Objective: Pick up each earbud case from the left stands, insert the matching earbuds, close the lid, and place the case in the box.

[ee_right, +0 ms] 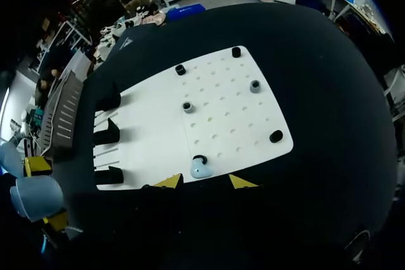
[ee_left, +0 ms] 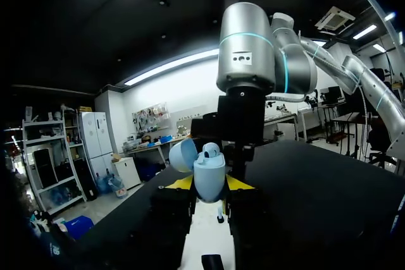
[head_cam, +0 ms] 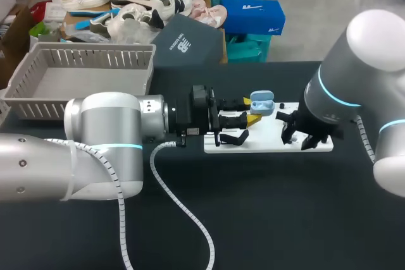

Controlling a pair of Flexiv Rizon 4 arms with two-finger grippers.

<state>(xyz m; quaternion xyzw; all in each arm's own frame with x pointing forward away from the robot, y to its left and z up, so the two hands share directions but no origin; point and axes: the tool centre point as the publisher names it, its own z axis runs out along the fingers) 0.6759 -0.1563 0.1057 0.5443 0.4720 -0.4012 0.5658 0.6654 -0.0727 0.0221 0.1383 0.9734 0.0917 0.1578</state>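
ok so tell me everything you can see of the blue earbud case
The earbud case is pale blue, smooth and rounded, plastic by its look. Its hinged lid stands open, swung to one side, and one earbud of the same blue sits in its mouth. The left claw holds it between its yellow tips, one on each side, with the mouth pointing up, over the white board. Nothing else seems to touch it.

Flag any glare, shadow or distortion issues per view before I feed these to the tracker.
Head view: even light, no glare on the white board; the open blue case reads clearly. Left wrist view: table nearly black, case well lit. Right wrist view: fisheye bends the table edge; the earbud stands out on the bright board.
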